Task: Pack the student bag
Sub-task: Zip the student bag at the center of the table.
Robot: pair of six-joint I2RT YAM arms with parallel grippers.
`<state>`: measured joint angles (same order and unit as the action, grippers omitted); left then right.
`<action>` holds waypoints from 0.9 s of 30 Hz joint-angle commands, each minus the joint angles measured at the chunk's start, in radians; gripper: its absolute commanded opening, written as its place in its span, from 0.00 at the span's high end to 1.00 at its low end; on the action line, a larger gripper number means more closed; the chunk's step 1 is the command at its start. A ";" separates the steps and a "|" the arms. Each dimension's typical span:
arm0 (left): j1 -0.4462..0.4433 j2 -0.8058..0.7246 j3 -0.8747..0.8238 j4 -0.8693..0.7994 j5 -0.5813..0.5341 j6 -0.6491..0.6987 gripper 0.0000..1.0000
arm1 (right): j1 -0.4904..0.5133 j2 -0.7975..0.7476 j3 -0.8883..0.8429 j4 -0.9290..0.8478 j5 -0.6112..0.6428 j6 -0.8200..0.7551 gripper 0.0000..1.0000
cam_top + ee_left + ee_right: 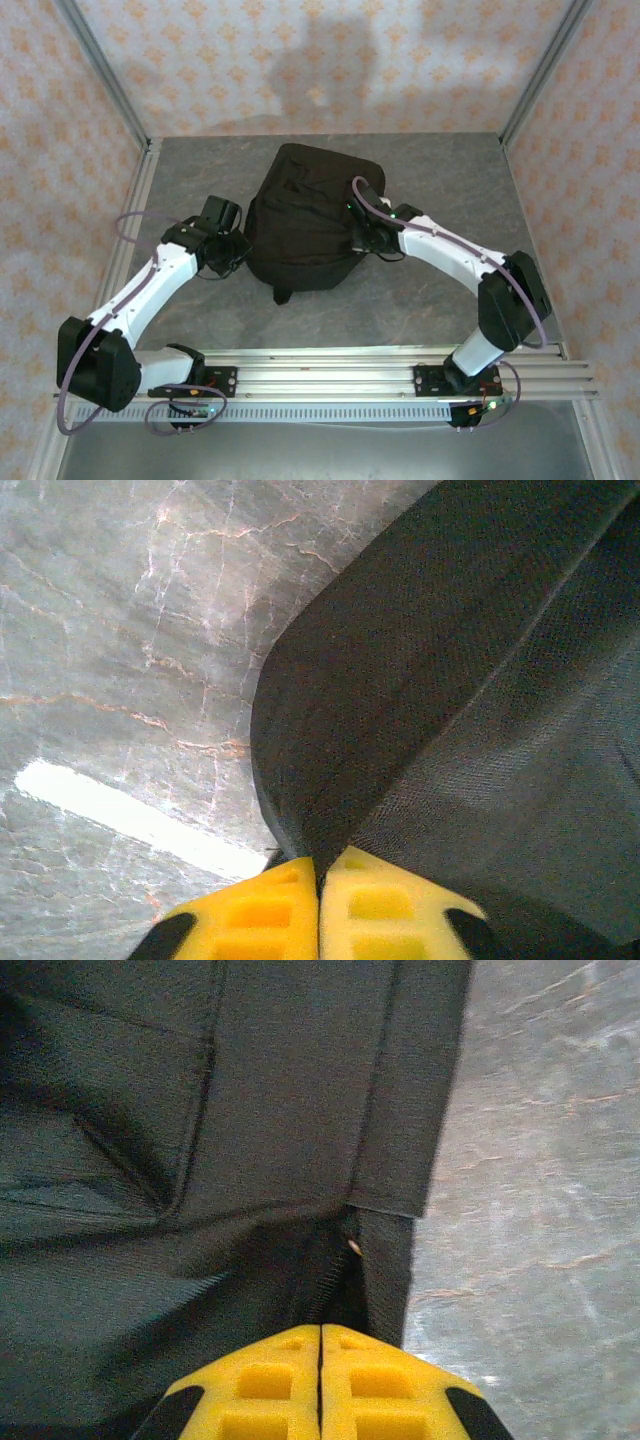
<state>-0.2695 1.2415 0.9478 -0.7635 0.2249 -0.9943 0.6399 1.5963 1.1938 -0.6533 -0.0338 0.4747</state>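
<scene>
The student bag point(305, 210), a large black fabric backpack, lies in the middle of the grey stone table point(450, 180). At its left edge my left gripper point(238, 255) pinches the fabric. In the left wrist view the yellow fingertips of that gripper point(320, 865) stand almost together, and a fold of the bag point(450, 680) runs down between them. My right gripper point(362, 238) sits on the bag's right side. Seen from the right wrist, this gripper point(320, 1330) is shut, and a zipper line point(330, 1280) of the bag point(150, 1160) leads into its tips.
A metal rail point(330, 365) carries both arm bases along the table's near edge. Patterned walls and metal posts point(100, 70) enclose the table on three sides. Bare table shows left of the bag point(120, 630) and right of it point(540, 1160).
</scene>
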 commanded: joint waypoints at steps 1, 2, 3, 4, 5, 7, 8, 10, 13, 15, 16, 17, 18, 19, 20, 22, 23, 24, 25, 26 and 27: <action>0.015 -0.008 0.046 -0.061 0.027 0.012 0.71 | -0.009 0.012 0.015 0.025 -0.086 0.037 1.00; 0.002 -0.020 0.043 -0.057 0.041 -0.017 0.65 | -0.005 0.010 0.005 0.033 -0.093 0.062 1.00; -0.022 -0.039 0.038 -0.051 0.046 -0.053 0.57 | 0.000 0.009 -0.005 0.038 -0.092 0.091 1.00; -0.055 -0.056 0.036 -0.047 0.045 -0.088 0.51 | 0.005 0.008 -0.013 0.037 -0.086 0.119 1.00; -0.087 -0.068 0.040 -0.051 0.038 -0.120 0.47 | 0.009 0.007 -0.021 0.038 -0.076 0.140 1.00; -0.180 -0.084 0.052 -0.052 0.012 -0.198 0.37 | 0.017 -0.007 -0.045 0.055 -0.055 0.181 1.00; -0.218 -0.084 0.059 -0.051 -0.001 -0.230 0.33 | 0.020 -0.014 -0.061 0.067 -0.044 0.196 1.00; -0.305 -0.067 0.072 -0.044 -0.025 -0.305 0.26 | 0.024 -0.042 -0.095 0.101 -0.027 0.225 1.00; -0.359 -0.013 0.085 -0.025 -0.043 -0.377 0.25 | 0.026 -0.070 -0.124 0.126 -0.018 0.245 1.00; -0.376 0.023 0.092 -0.004 -0.051 -0.414 0.25 | 0.029 -0.083 -0.133 0.130 -0.015 0.247 1.00; -0.387 0.044 0.097 0.014 -0.052 -0.436 0.25 | 0.030 -0.087 -0.138 0.130 -0.012 0.245 1.00; -0.398 0.062 0.102 0.026 -0.057 -0.451 0.24 | 0.030 -0.093 -0.143 0.130 -0.009 0.245 1.00; -0.411 0.085 0.113 0.036 -0.062 -0.468 0.25 | 0.030 -0.099 -0.148 0.130 -0.008 0.243 1.00; -0.425 0.108 0.127 0.046 -0.066 -0.480 0.25 | 0.030 -0.105 -0.154 0.132 -0.006 0.242 1.00; -0.436 0.131 0.141 0.050 -0.073 -0.486 0.25 | 0.030 -0.110 -0.159 0.134 -0.005 0.241 1.00; -0.459 0.181 0.178 0.050 -0.087 -0.489 0.27 | 0.030 -0.121 -0.173 0.141 -0.002 0.242 1.00; -0.466 0.202 0.190 0.049 -0.089 -0.490 0.28 | 0.030 -0.125 -0.179 0.146 -0.002 0.242 1.00; -0.472 0.225 0.202 0.046 -0.090 -0.495 0.29 | 0.030 -0.127 -0.183 0.149 -0.003 0.242 1.00; -0.476 0.245 0.206 0.047 -0.087 -0.499 0.31 | 0.030 -0.130 -0.185 0.150 -0.003 0.243 1.00; -0.478 0.258 0.206 0.050 -0.084 -0.501 0.32 | 0.030 -0.129 -0.186 0.149 -0.004 0.242 1.00; -0.480 0.270 0.203 0.052 -0.084 -0.501 0.35 | 0.030 -0.130 -0.186 0.149 -0.005 0.241 1.00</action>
<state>-0.7429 1.4887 1.1305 -0.7113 0.1864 -1.4570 0.6632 1.4925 1.0237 -0.5079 -0.0708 0.7071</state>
